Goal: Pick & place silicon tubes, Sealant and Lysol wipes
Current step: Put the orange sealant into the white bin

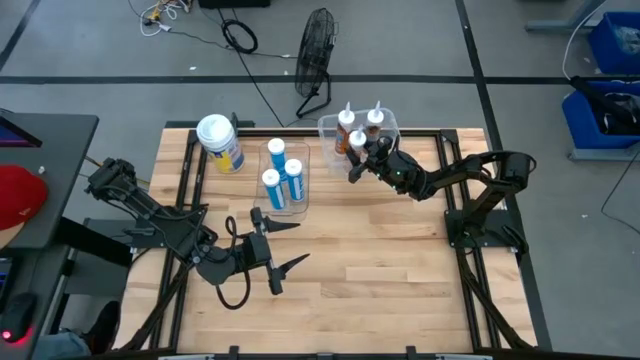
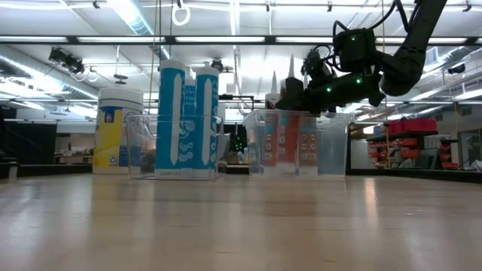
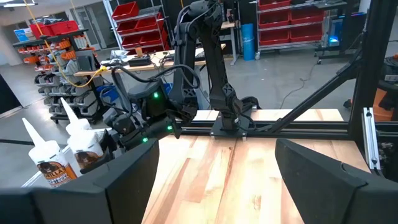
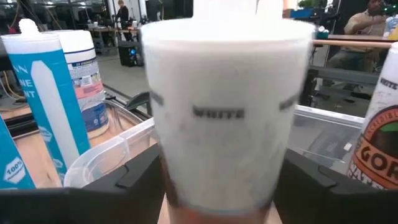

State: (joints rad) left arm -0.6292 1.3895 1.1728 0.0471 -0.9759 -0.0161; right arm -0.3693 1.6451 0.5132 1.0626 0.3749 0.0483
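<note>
My right gripper [image 1: 360, 160] is at the far clear bin [image 1: 390, 122], shut on a white sealant bottle [image 1: 357, 141] with an orange-brown label. Two more such bottles [image 1: 346, 121] [image 1: 375, 117] stand upright in that bin. Several slim blue-and-white tubes [image 1: 282, 178] stand in a second clear bin [image 1: 300, 205] to its left. The Lysol wipes canister [image 1: 219, 141], with a white lid and a yellow-and-blue label, stands on its base on the table at the far left. My left gripper [image 1: 296, 245] is open and empty over the near middle of the table. My right gripper pinches the sealant bottle's white body [image 4: 217, 112] between its two fingers [image 4: 140, 177], one on each side. The fingers come level from the table's right side. The bottle is upright with its nozzle up, over the bin. Whether its base rests on the bin floor, I cannot tell.
The two bins stand side by side at the table's far middle, the canister left of them. Bare wood [image 1: 400, 260] lies across the near half of the table. A black frame rail [image 1: 440, 130] runs along the table's edges. A fan [image 1: 315, 50] stands on the floor beyond.
</note>
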